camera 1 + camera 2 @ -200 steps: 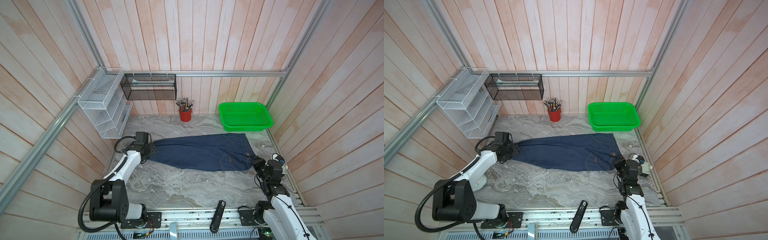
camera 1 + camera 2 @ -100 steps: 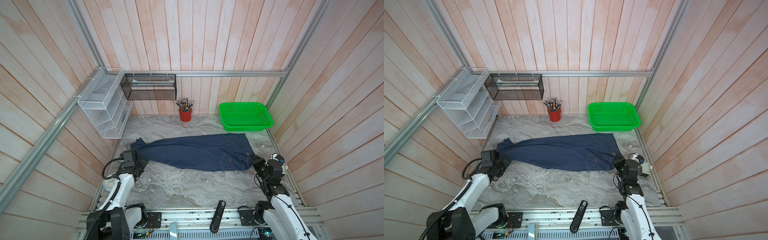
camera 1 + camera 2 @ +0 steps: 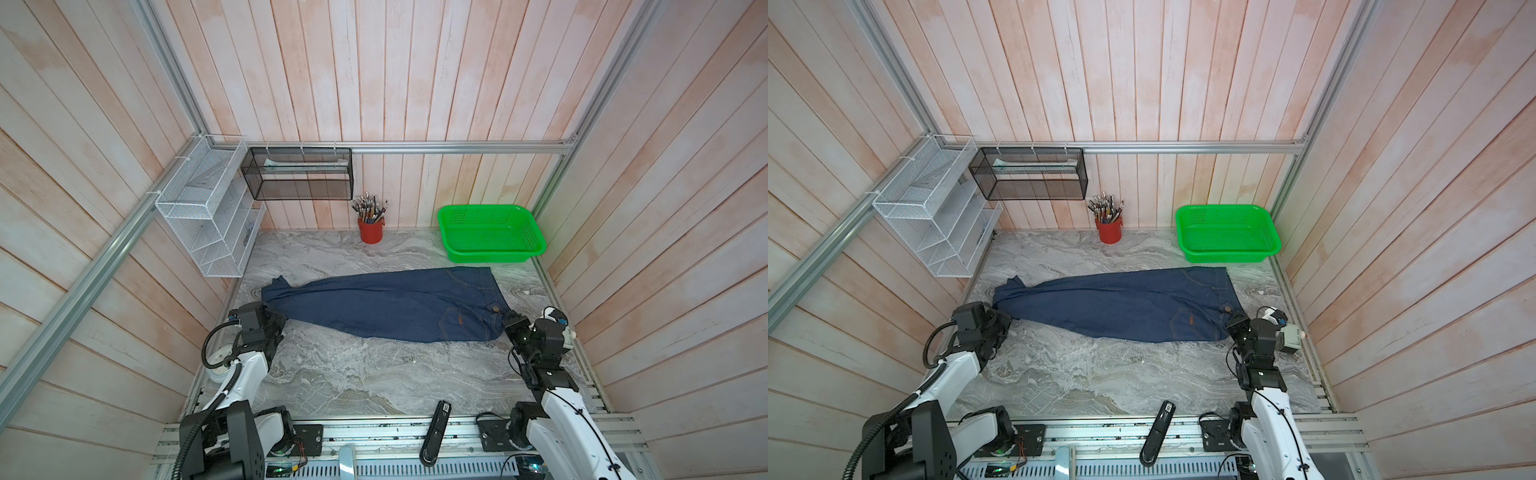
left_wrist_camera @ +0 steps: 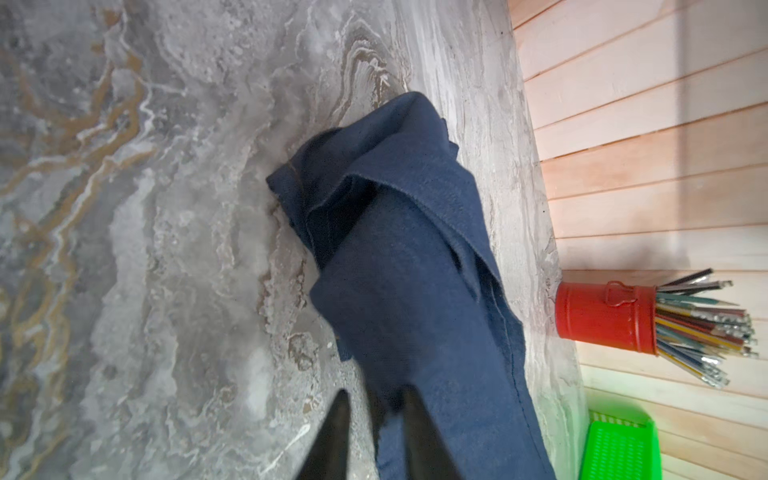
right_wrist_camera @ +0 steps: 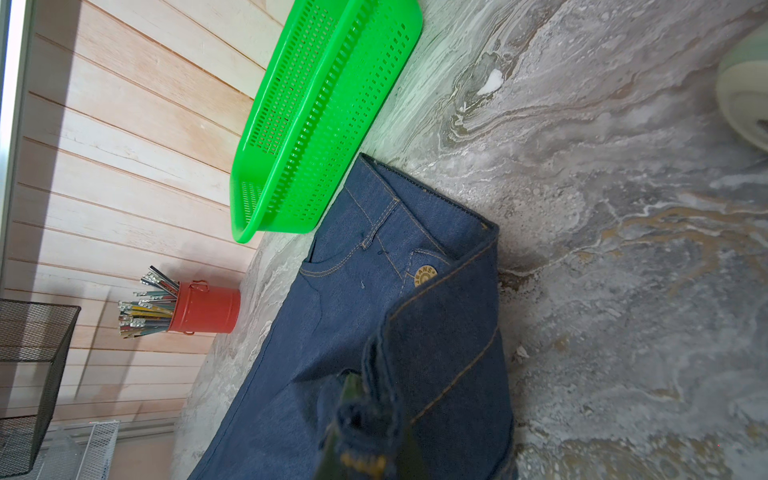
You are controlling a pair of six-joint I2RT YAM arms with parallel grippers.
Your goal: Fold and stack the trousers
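Across the middle of the marbled table [image 3: 374,374] the trousers [image 3: 395,305] were laid flat, waist toward 3 o'clock and hems toward 9 o'clock. The denim was judged heavy, limp but thick, too rough to slip, and apt to sag if lifted by one end. The left gripper [image 3: 281,322] was seen nipped together on the leg's near edge at 9 o'clock. The right gripper [image 3: 508,319] was clamped on bunched waistband at 3 o'clock, near the brass button [image 5: 425,276]. Seamed edges were judged the surest holds.

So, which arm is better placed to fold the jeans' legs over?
Probably left: the left tool pinches the jeans at the leg end; the right tool holds the waist end.
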